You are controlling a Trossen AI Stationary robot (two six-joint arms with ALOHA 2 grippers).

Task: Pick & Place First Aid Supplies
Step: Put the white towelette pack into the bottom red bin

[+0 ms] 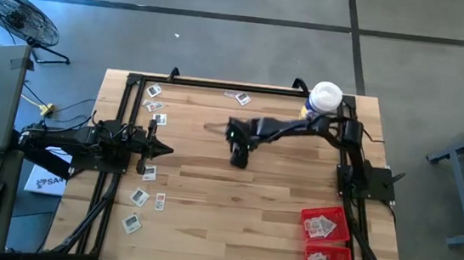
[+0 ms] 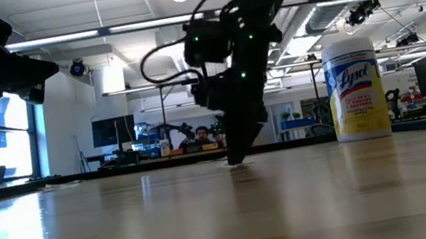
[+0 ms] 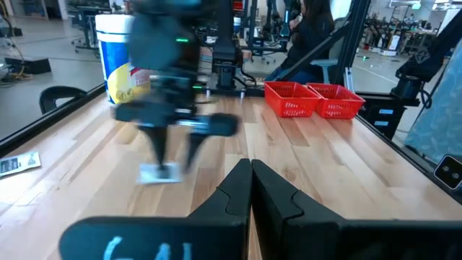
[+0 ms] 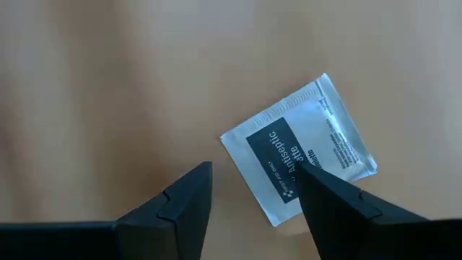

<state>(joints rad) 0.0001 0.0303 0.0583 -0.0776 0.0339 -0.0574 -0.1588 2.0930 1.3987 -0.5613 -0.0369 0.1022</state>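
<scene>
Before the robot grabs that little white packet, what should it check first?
1. Right gripper open: ok.
2. Small flat white packet with dark label lying flat on the wooden table: ok.
3. Packet centred between the fingers: not ok, it lies off to one side, partly under one finger.
4. Left gripper shut, waiting at the table's left side: ok.
5. Red mesh trays have room: ok.
</scene>
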